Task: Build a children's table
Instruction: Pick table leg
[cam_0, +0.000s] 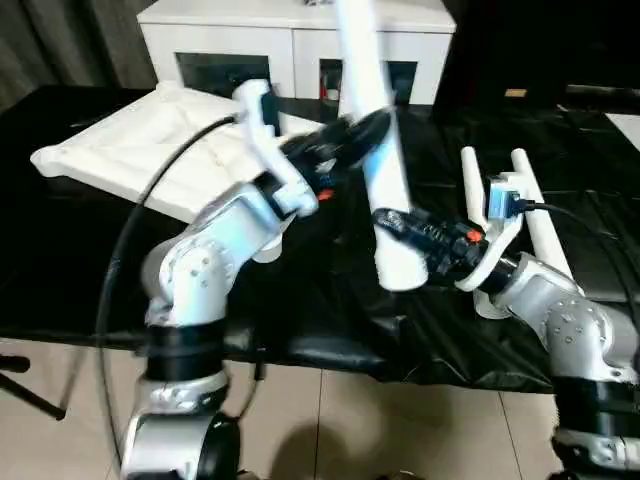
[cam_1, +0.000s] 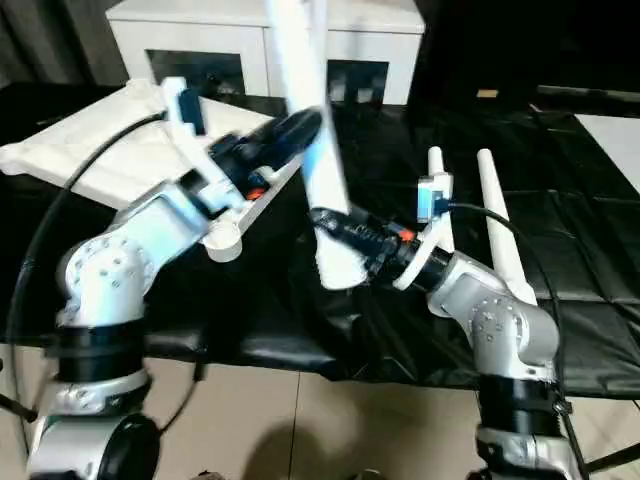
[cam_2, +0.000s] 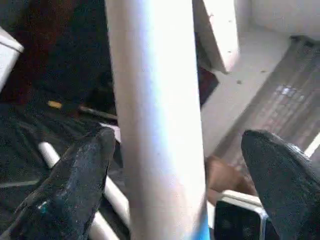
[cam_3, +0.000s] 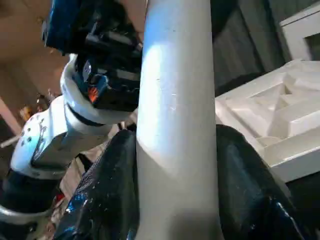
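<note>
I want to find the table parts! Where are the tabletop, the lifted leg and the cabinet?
tabletop (cam_0: 130, 150), left eye view, ribbed underside.
lifted leg (cam_0: 385, 170), left eye view, middle of the tube.
cabinet (cam_0: 250, 15), left eye view, top surface.

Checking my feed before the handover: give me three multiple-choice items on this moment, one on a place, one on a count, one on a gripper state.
1. Where does the tabletop lie?
A. on the black cloth, in front of the cabinet
B. on the floor tiles
C. on top of the cabinet

2. How many legs lie on the cloth beyond the right arm?
A. none
B. two
C. four

3. How does the right gripper stand?
A. open, empty
B. shut on the raised leg
C. shut on the tabletop

Key: 1 A, it rests on the cloth before the cabinet. 2 B, the two legs lie side by side. 3 B, its fingers clamp the leg; the left gripper stands open around it.
</note>
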